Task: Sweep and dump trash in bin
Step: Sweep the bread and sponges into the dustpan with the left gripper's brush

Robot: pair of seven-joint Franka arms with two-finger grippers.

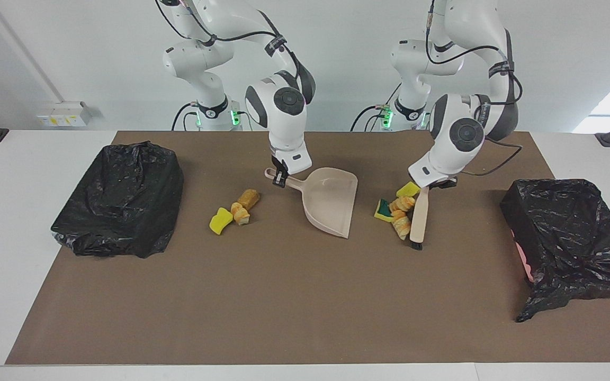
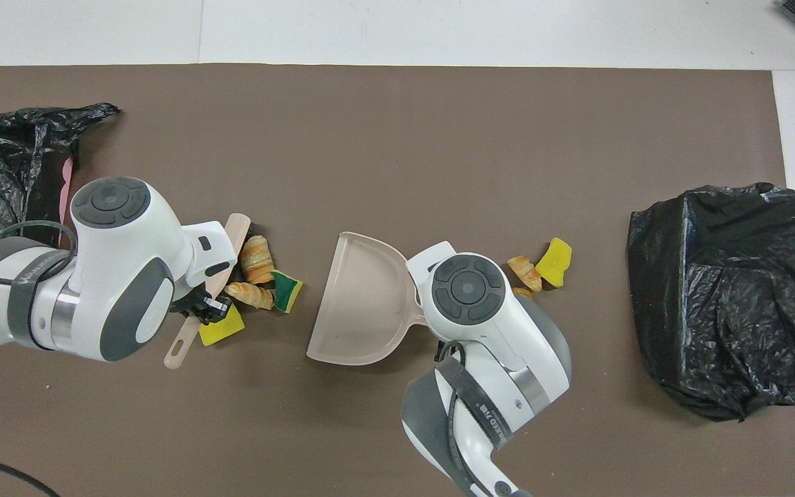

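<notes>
My right gripper [image 1: 279,181] is shut on the handle of the beige dustpan [image 1: 331,203], which rests on the mat with its mouth toward the left arm's end. My left gripper [image 1: 428,186] is shut on the handle of the beige brush [image 1: 418,218], whose bristles touch the mat. Pressed against the brush lies one heap of trash [image 1: 397,210]: yellow sponge chunks, one with a green side [image 2: 287,290], and bread pieces [image 2: 257,259]. A gap separates this heap from the dustpan [image 2: 356,304]. A second trash group [image 1: 235,211] lies beside the dustpan handle, toward the right arm's end.
A black-bagged bin [image 1: 119,198] stands at the right arm's end of the brown mat. Another black-bagged bin [image 1: 570,238], with its bag loose and spread, stands at the left arm's end. The mat's edge farthest from the robots borders white table.
</notes>
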